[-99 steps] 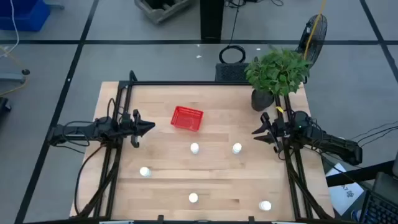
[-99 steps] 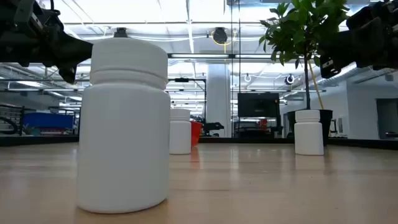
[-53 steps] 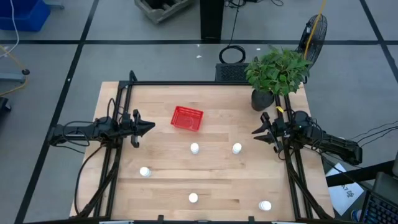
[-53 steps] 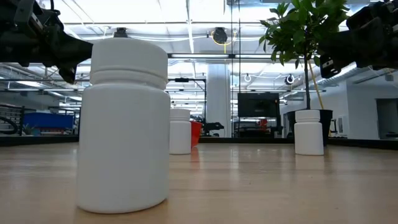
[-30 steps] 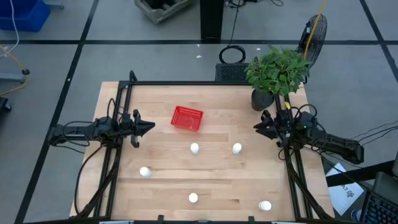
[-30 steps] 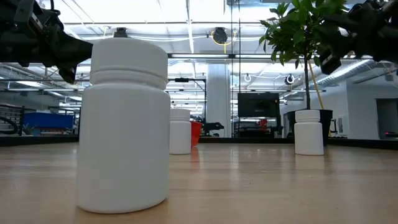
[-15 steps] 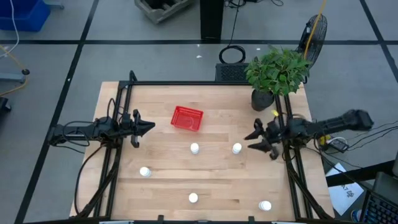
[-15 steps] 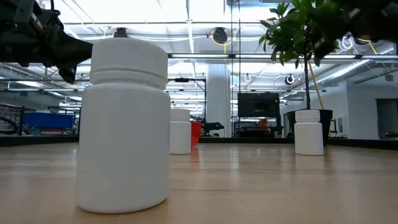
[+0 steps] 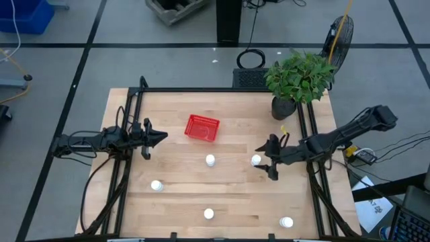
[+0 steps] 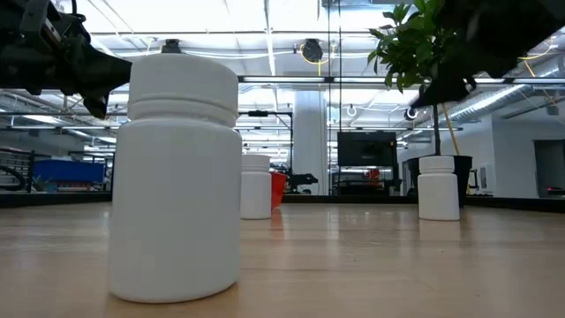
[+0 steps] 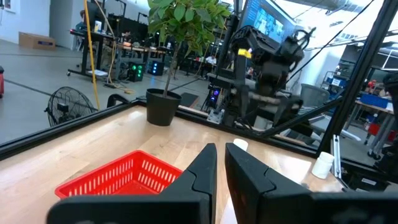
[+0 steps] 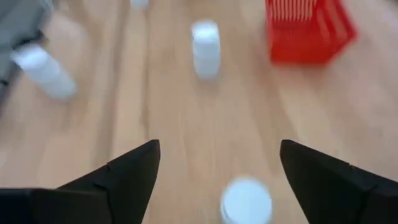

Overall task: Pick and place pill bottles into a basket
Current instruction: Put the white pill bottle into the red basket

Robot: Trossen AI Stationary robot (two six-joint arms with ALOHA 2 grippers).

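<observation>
Several white pill bottles stand upright on the wooden table: at the middle (image 9: 210, 160), right of it (image 9: 256, 160), near left (image 9: 156, 185), near middle (image 9: 209, 214) and near right (image 9: 287, 222). The red mesh basket (image 9: 202, 128) sits farther back. My right gripper (image 9: 265, 161) hovers open just right of the second bottle. In the right wrist view that bottle's cap (image 12: 245, 200) shows between the spread fingers of my right gripper (image 12: 221, 168), which touch nothing. My left gripper (image 9: 161, 136) waits shut at the table's left, pointing at the basket (image 11: 118, 180).
A potted plant (image 9: 299, 81) stands at the far right corner, close behind my right arm. Black frame rails (image 9: 127, 161) run along the table's left and right sides. Bare wood lies between the bottles and the basket.
My right arm has stretched out from the right rail toward the table's left, toward the bottle right of the middle one. Its fingers have spread from nearly shut to wide open. The bottles, the basket and my left arm have kept still.
</observation>
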